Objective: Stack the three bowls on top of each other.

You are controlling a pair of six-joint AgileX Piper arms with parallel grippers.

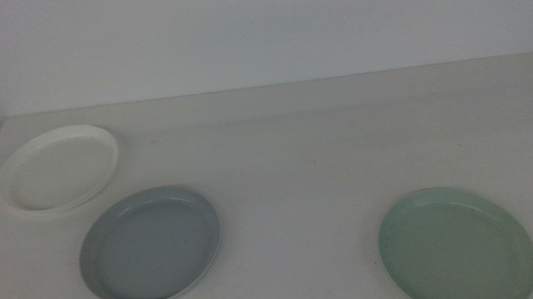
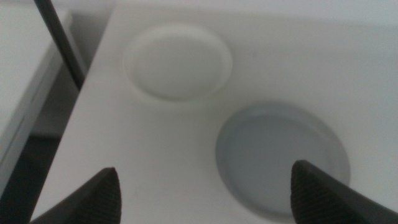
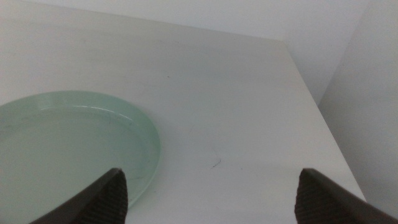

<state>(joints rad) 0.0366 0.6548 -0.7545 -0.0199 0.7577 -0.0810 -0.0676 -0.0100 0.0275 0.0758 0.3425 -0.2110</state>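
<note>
Left gripper (image 2: 202, 186), jaws spread and empty, hangs to the left of the blue-grey bowl (image 2: 283, 158); the white bowl (image 2: 178, 61) lies beyond, apart. Right gripper (image 3: 211, 193), likewise spread and empty, hangs beside the mint bowl (image 3: 68, 146). All three bowls rest unstacked on the white table (image 1: 327, 153).

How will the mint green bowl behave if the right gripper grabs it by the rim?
The mint green bowl looks rigid and shallow, so it likely lifts without flexing. Its low rim gives little to grip and may slip. Lying flat on the table, it should slide rather than roll or tip.
</note>
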